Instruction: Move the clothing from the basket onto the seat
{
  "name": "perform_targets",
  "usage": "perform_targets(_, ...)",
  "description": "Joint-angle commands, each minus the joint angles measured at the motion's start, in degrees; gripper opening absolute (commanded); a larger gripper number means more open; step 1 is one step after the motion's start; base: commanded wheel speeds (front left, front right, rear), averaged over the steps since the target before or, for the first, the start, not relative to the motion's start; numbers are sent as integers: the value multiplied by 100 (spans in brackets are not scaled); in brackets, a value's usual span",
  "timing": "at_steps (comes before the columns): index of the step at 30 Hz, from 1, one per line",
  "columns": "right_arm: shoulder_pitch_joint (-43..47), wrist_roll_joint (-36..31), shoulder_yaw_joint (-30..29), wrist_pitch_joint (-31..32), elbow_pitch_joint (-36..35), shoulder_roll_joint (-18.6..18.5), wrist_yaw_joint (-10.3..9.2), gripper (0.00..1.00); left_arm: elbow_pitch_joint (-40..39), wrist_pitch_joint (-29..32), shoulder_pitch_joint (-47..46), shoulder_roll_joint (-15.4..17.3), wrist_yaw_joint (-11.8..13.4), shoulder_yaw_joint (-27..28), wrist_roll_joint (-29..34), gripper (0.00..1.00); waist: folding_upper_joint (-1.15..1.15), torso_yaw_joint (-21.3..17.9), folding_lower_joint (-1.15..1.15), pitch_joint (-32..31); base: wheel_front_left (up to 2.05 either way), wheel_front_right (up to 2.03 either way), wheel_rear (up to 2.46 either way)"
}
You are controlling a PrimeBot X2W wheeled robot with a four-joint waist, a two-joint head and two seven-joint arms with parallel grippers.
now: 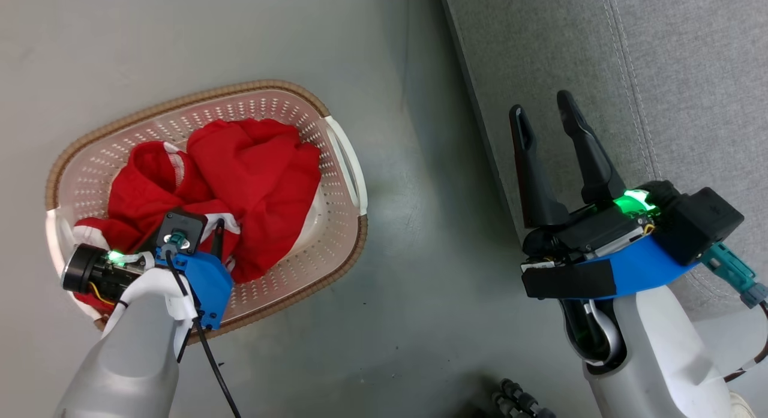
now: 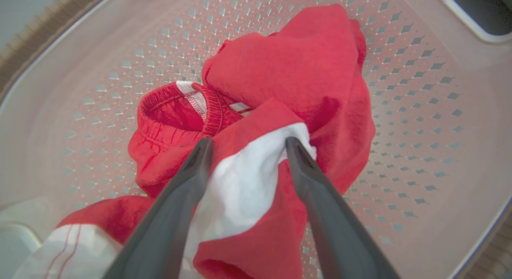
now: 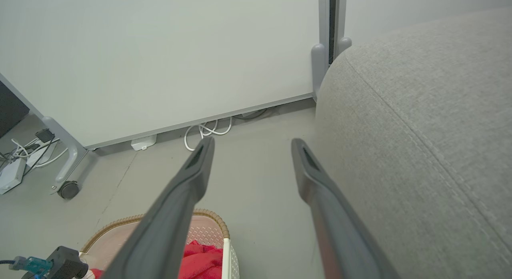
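Red clothing (image 1: 240,178) piled in the basket (image 1: 180,103) at 9 o'clock; left hand (image 2: 248,145) wide open around a white bit, not pinching; right hand (image 1: 543,106) wide open, empty, over the seat (image 1: 690,76) at 2 o'clock.

I am looking out over a smooth grey floor (image 3: 256,215). A big white panel (image 3: 160,51) is standing at its far side, resting on a grey leg (image 3: 74,155) with a dark caster wheel (image 3: 69,189). A white cable (image 3: 208,131) is lying looped under the panel's lower edge, near a small white box (image 3: 143,143). A white power strip (image 3: 10,173) is lying among loose cords at the left.
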Motion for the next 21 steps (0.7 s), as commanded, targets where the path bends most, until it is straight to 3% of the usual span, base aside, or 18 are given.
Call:
perform_targets(1,-89,92,44,-21,-26,-8,3,100,41,30,-149,35,54,-11,13,100,0,-54,-1,73,0,0,0)
perform_targets(7,-104,230,182,-21,-32,-9,2,100,342,264,-215,92,291,-4,-16,100,0,-128,-1,141,0,0,0)
perform_targets(14,-113,262,235,-21,-56,-9,3,100,601,578,-279,72,268,3,-145,100,0,-174,-1,170,0,0,0)
perform_targets(15,-108,255,234,-21,-55,-9,3,100,618,587,-285,61,268,-3,-155,76,0,-173,-1,168,0,0,0)
perform_targets(17,-94,238,228,-21,-52,-9,2,100,644,599,-298,45,258,-31,-154,1,0,-171,-1,161,0,0,0)
perform_targets(21,-80,214,225,-22,-63,-9,2,100,688,577,-312,47,204,-66,-198,0,0,-173,-1,145,0,0,0)
